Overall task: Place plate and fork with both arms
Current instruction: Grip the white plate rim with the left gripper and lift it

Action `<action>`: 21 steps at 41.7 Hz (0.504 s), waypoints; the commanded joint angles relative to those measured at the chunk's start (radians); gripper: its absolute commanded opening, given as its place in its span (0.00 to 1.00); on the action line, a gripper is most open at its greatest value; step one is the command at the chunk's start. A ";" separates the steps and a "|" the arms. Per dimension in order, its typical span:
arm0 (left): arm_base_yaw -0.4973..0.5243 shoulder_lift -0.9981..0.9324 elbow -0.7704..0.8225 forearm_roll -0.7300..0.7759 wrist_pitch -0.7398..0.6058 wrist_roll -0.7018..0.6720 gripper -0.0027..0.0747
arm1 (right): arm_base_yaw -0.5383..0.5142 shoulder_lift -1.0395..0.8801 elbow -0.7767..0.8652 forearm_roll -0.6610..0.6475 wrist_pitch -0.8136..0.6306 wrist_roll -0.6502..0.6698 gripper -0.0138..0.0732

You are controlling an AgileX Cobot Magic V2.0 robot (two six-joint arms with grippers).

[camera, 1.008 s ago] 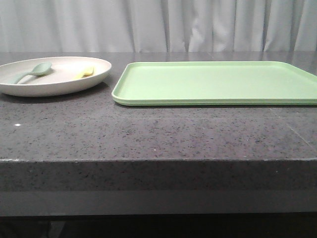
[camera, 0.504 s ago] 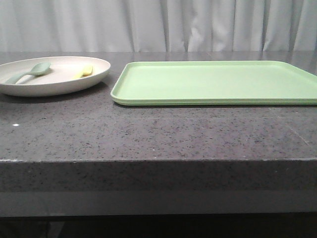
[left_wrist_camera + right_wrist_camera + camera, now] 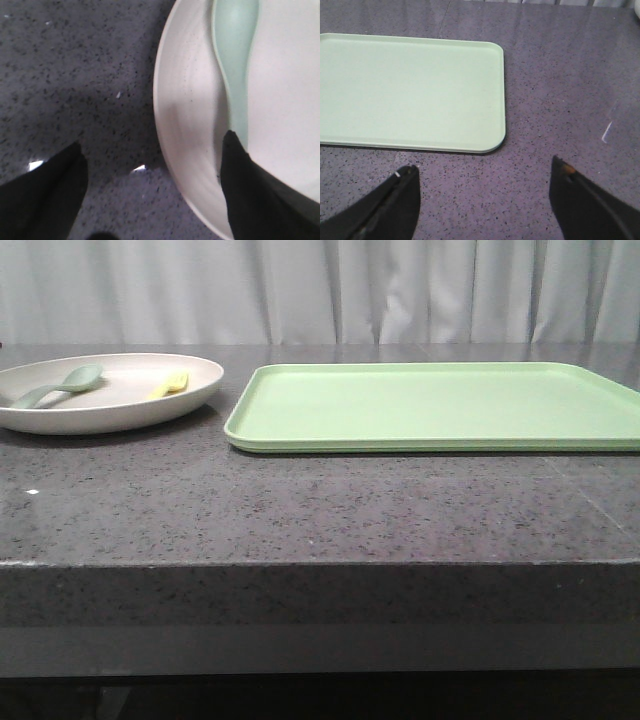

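Matte cream round plate (image 3: 110, 410) on speckled grey stone surface (image 3: 320, 510), far left; holding pale-yellow fork (image 3: 170, 386), grey-green spoon (image 3: 58, 386). Flat green rectangular tray (image 3: 440, 405) beside. Left end effector (image 3: 150, 192) apart, straddling plate rim; right end effector (image 3: 482, 197) apart.

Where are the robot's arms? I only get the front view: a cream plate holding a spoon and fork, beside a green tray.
Observer: The left gripper is open, straddling the rim of the round cream-white plate.
Operator: Is it near the cutlery?
Observer: One finger is over the handle end of the grey-green spoon.
Operator: And the other arm?
Observer: The right gripper is open above bare counter, near a corner of the flat light-green tray.
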 commanded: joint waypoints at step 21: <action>-0.009 0.071 -0.084 -0.083 -0.033 0.025 0.37 | 0.001 0.012 -0.034 -0.009 -0.069 -0.003 0.80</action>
